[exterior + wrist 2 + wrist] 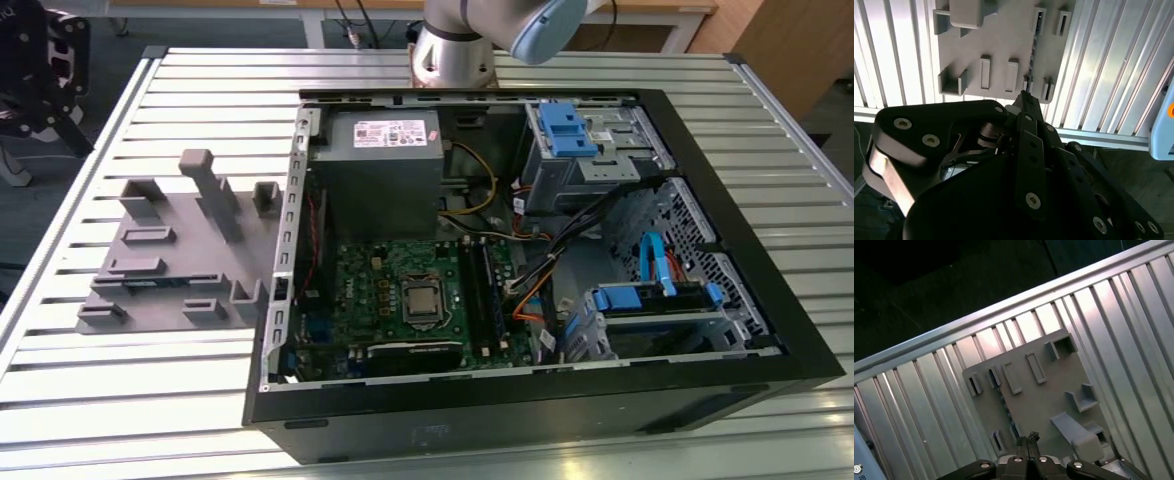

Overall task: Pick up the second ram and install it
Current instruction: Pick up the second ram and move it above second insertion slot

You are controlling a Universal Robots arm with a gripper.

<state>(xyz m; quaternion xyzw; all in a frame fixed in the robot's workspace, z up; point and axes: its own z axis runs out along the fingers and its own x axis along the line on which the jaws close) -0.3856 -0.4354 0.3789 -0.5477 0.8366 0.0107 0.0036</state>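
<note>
Second ram (pixel 1032 55) stands on edge in the gray holder block (pixel 1004 40), so from above it reads as a thin dark line running between two pairs of small upright slots. In the first wrist view the same dark line (pixel 1004 405) crosses the block (pixel 1054 400), with its near end close to the gripper (pixel 1028 440). In the exterior view the stick (pixel 140 284) lies low in the block (pixel 174 260) on the slatted metal table (pixel 200 100), to the exterior view's left of the open computer case (pixel 534 405) and well apart from the green board (pixel 387 290) inside it.

The gripper (pixel 1024 96) hangs above the block, touching neither it nor the stick. Its fingers (pixel 1030 135) are drawn together until the tips all but meet, and nothing is held between them.

The relation that matters is alignment. In both wrist views the stick's near end sits almost directly below and just ahead of the fingertips, and its long axis runs straight away from them, roughly in line with the seam where the tips meet. I judge the fingers to be over the right piece and squared to its length, but too closed to straddle it as they stand. With only one arm here, no choice of hand arises. The pick-up looks not yet begun.
</note>
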